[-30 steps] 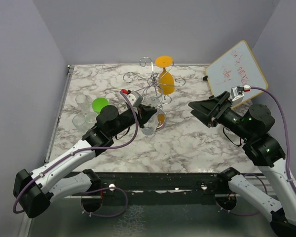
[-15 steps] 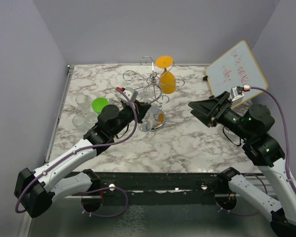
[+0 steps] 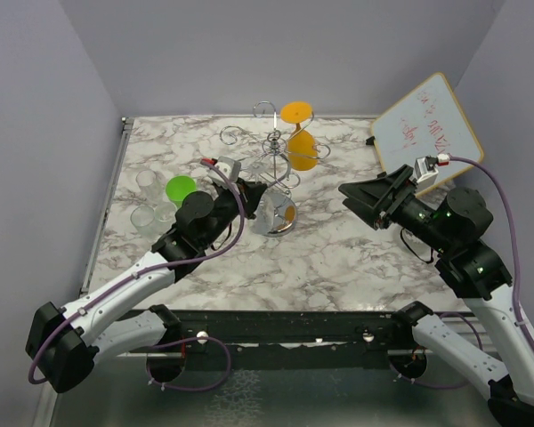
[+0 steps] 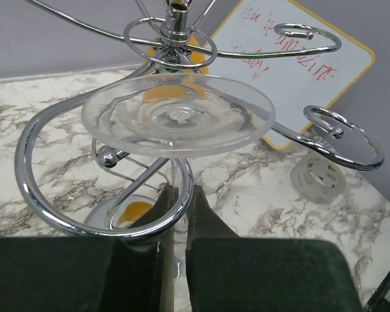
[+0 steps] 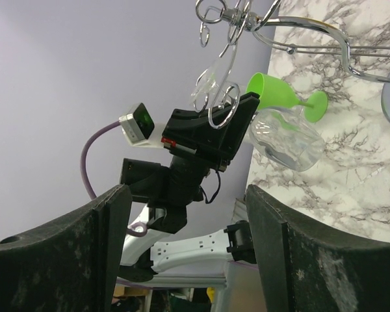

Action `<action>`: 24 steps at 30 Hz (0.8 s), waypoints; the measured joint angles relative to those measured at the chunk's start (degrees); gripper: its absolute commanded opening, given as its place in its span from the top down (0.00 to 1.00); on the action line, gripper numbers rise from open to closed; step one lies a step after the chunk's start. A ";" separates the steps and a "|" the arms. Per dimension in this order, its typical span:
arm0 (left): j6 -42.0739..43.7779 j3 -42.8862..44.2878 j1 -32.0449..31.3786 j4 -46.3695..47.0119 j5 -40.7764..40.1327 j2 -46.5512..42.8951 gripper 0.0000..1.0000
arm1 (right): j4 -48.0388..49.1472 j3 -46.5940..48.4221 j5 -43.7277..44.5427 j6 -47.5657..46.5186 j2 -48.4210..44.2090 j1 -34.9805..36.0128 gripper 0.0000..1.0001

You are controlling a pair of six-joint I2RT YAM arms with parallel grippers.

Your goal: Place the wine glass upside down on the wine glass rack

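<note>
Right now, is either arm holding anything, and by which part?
The left gripper is shut on the clear wine glass, pinching its stem. The right gripper is open and empty.

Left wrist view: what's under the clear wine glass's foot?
The stem drops beside the rack's chrome scroll arm into the shut left gripper. The rack's mirrored base shows below. The fingers hide the bowl.

Bright, even light with faint shadows; the wine glass rack (image 4: pixel 27 156) glints, close foreground blurred.
</note>
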 measured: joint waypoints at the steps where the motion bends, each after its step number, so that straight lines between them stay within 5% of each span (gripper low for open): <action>1: -0.24 -0.20 0.00 0.35 -0.07 -0.04 1.00 | 0.07 0.00 0.00 0.02 0.00 0.00 0.25; 24: 9.97 -6.71 0.15 17.51 -4.61 -0.66 1.00 | 1.55 -0.33 -0.02 0.90 0.00 0.00 0.26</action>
